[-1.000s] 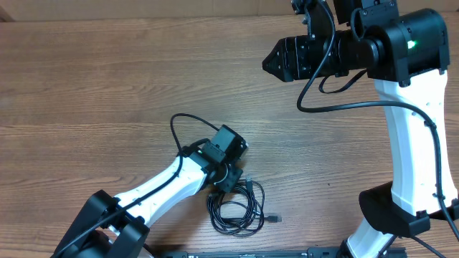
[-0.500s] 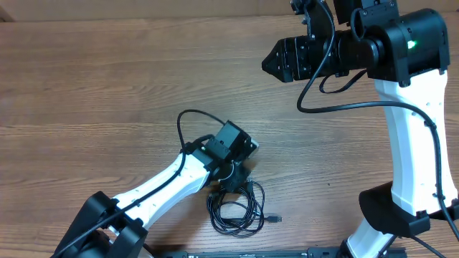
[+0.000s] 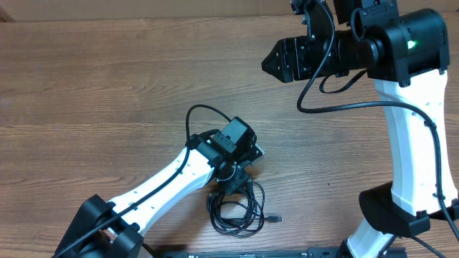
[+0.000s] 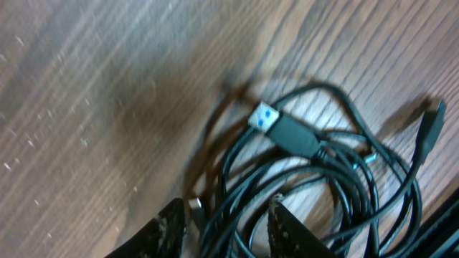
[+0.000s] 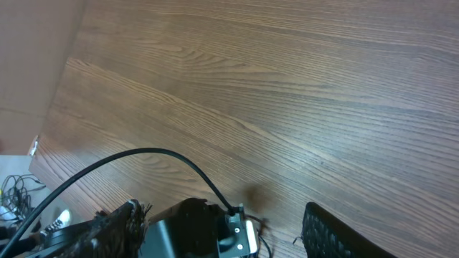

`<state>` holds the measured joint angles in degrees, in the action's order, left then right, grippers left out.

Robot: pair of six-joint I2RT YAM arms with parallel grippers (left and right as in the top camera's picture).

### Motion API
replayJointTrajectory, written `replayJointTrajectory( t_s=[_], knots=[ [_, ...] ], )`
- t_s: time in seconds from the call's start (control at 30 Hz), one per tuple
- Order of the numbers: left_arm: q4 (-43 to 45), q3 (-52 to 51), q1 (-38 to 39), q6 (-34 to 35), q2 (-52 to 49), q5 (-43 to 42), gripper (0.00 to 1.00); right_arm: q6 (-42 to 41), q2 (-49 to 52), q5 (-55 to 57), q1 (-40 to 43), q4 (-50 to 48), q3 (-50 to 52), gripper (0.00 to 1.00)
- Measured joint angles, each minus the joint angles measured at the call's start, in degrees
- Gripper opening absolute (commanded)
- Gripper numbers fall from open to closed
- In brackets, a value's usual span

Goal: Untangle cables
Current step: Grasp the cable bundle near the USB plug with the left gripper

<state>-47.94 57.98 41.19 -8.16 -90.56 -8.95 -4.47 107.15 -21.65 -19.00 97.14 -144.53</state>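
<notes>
While the cables lie as one looped bundle on the tabletop, lower centre of the overhead frame, the left fingers hover above several strands, part open, not clamped. Upper right, the right fingers gape empty. Step: first grasp; next, likely close on one strand and lift.

- Robotics lab bench: a white-and-black left arm and right arm stand at a wood-grain tabletop.
- A green status light glows on the right arm's joint.
</notes>
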Motion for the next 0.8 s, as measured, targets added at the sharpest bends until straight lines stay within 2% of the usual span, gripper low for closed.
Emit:
replayJointTrajectory(
  t_s=[0.03, 0.07, 0.1, 0.13, 0.23, 0.37, 0.47, 0.5, 0.53, 0.57, 0.67, 0.7, 0.73, 0.8],
  knots=[
    [-0.8, -0.2, 0.0, 0.0, 0.0, 0.0, 0.43, 0.0, 0.0, 0.0, 0.0, 0.0, 0.0, 0.68],
    [-1.2, -0.4, 0.0, -0.1, 0.0, 0.0, 0.54, 0.0, 0.0, 0.0, 0.0, 0.0, 0.0, 0.68],
    [-1.5, -0.7, 0.0, -0.6, 0.0, 0.0, 0.69, 0.0, 0.0, 0.0, 0.0, 0.0, 0.0, 0.68],
    [-1.6, -1.1, 0.0, -0.8, 0.0, 0.1, 0.75, 0.0, 0.0, 0.0, 0.0, 0.0, 0.0, 0.68],
    [-0.7, -2.6, 0.0, -0.9, 0.0, 0.2, 0.74, 0.0, 0.0, 0.0, 0.0, 0.0, 0.0, 0.68],
    [1.0, -5.3, 0.0, -0.9, 0.0, 0.2, 0.63, 0.0, 0.0, 0.0, 0.0, 0.0, 0.0, 0.68],
    [2.2, -7.0, 0.0, -1.1, 0.0, 0.2, 0.66, 0.0, 0.0, 0.0, 0.0, 0.0, 0.0, 0.68],
    [3.0, -7.5, 0.0, -1.0, 0.0, 0.2, 0.57, 0.0, 0.0, 0.0, 0.0, 0.0, 0.0, 0.68],
    [4.0, -8.0, 0.0, -0.9, 0.0, 0.2, 0.34, 0.0, 0.0, 0.0, 0.0, 0.0, 0.0, 0.68],
    [5.0, -8.3, 0.0, -0.8, 0.0, 0.2, 0.23, 0.0, 0.0, 0.0, 0.0, 0.0, 0.0, 0.68],
    [8.7, -9.5, 0.0, -1.0, 0.0, 0.2, 0.19, 0.0, 0.0, 0.0, 0.0, 0.0, 0.0, 0.68],
    [9.7, -10.0, 0.0, -0.8, 0.0, 0.2, 0.08, 0.0, 0.0, 0.0, 0.0, 0.0, 0.0, 0.68],
    [10.5, -10.4, 0.0, -0.4, 0.0, 0.2, 0.04, 0.0, 0.0, 0.0, 0.0, 0.0, 0.0, 0.68],
    [12.1, -11.5, 0.0, -0.4, 0.0, 0.1, 0.04, 0.0, 0.0, 0.0, 0.0, 0.0, 0.0, 0.68]
  ],
)
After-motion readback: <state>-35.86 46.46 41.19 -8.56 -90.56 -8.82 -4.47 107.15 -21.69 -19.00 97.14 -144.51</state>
